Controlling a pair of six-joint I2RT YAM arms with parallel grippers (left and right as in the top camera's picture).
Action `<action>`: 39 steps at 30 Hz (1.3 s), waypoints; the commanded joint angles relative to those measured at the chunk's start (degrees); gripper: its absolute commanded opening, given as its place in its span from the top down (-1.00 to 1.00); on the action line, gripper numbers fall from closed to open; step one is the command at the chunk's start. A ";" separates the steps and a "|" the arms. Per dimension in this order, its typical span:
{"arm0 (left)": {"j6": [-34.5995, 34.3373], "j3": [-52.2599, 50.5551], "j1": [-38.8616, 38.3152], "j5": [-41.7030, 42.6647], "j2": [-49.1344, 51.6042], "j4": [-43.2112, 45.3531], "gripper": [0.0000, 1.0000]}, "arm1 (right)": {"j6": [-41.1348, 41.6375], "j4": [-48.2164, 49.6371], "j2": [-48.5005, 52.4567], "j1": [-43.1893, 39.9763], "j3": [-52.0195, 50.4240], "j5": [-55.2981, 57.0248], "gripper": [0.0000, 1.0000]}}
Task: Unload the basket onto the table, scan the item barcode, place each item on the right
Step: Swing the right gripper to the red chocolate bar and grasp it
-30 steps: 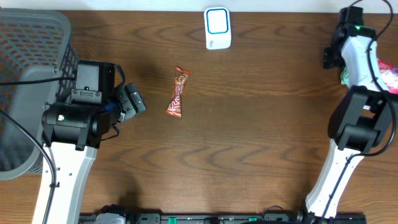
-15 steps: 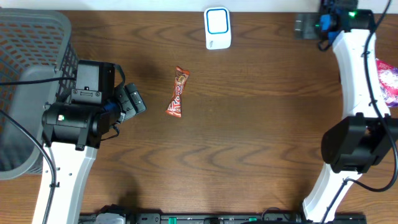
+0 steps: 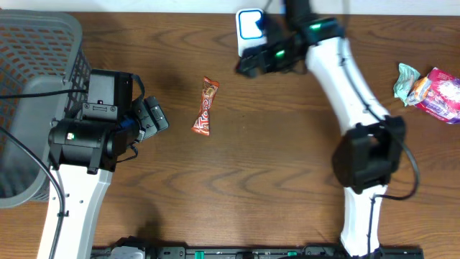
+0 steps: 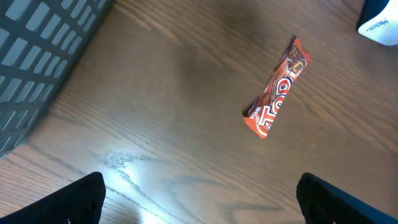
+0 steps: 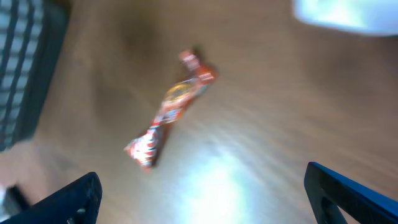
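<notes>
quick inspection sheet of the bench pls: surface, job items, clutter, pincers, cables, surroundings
Surface: wooden table, no spills seen.
Job's things: candy bar lying flat in the open, touching nothing; white-and-blue scanner at the far edge, partly hidden by the right arm.
Clutter: snack packets at the right edge, apart from the job's things.
Grippers: left pincer open, empty, aimed at the candy bar; right pincer open, empty, beside the scanner, view blurred.
Cables: black cable looping by the left arm; thin cable at the right arm's elbow; neither near the candy bar.
Surroundings: grey mesh basket at the left edge, contents not visible.
</notes>
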 commanded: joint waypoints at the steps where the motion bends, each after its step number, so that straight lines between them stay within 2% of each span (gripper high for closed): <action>1: -0.28 0.59 0.24 -0.76 -0.37 0.02 -0.96 | 4.02 -0.07 3.08 4.37 0.04 -2.40 -0.99; 8: -0.28 0.59 0.24 -0.76 -0.37 0.02 -0.96 | 13.29 1.99 9.20 10.36 0.04 -0.83 -0.99; 10: -0.28 0.59 0.24 -0.76 -0.37 0.02 -0.96 | 16.63 3.45 11.17 11.69 0.04 1.97 -0.72; 12: -0.28 0.59 0.24 -0.74 -0.37 0.00 -0.96 | 18.67 4.52 12.61 12.66 0.04 4.31 -0.59; 13: -0.26 0.59 0.24 -0.76 -0.37 0.00 -0.96 | 19.65 4.94 13.11 13.05 0.04 5.68 -0.41; 23: -0.26 0.59 0.24 -0.76 -0.37 0.02 -0.96 | 28.41 8.35 13.70 17.86 0.04 20.76 -0.35; 28: -0.26 0.59 0.22 -0.76 -0.37 0.02 -0.96 | 32.52 8.35 14.08 20.59 0.04 31.32 -0.17; 34: -0.28 0.59 0.24 -0.76 -0.37 0.02 -0.96 | 34.32 8.33 15.30 22.53 0.04 35.54 0.26; 38: -0.26 0.59 0.24 -0.76 -0.37 0.02 -0.96 | 33.92 8.20 15.39 22.77 0.11 35.76 0.60; 39: -0.28 0.59 0.24 -0.74 -0.37 0.02 -0.96 | 33.68 8.15 14.82 22.77 0.26 35.71 0.74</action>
